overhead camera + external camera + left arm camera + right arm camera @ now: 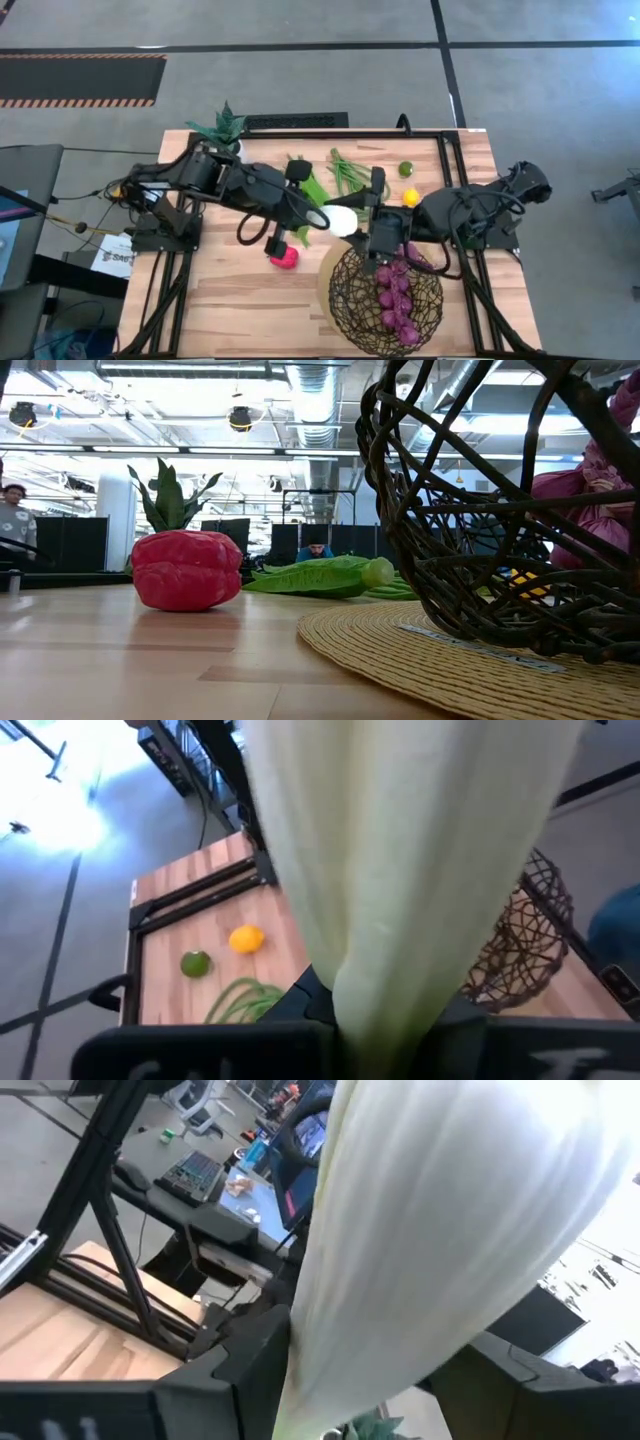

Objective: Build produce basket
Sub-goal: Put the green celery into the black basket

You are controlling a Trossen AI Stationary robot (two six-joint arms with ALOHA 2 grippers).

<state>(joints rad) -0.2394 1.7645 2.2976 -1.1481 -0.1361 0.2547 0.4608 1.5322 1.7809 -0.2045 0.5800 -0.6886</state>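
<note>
The white-green leek (340, 218) hangs in the air between my two grippers, just beyond the far rim of the dark woven-wire basket (385, 300). It fills both wrist views (400, 850) (440, 1230). My left gripper (318, 215) comes in from the table's left and my right gripper (368, 222) from the right, the left shut on the leek, the right still closing around it. The purple grapes (395, 295) lie in the basket. The red pepper (284, 259), leafy stalk (312, 188), beans (345, 172), lemon (411, 198) and lime (406, 169) lie on the table. My left gripper pinches the leek's pale green shaft (385, 1005) between its two fingers, slanting down from the table's left. The leek runs on along the fingers toward the right, lifted clear of the table. My right gripper has the leek's white end (330, 1360) between its dark fingers (255, 1350), coming from the table's right; the leek hides the pads.
The basket stands on a round straw mat (420, 660) at the near middle of the table. A spiky potted plant (225, 128) stands at the far left corner. Bare wood lies near and left of the pepper (185, 570). A person shows in the room behind.
</note>
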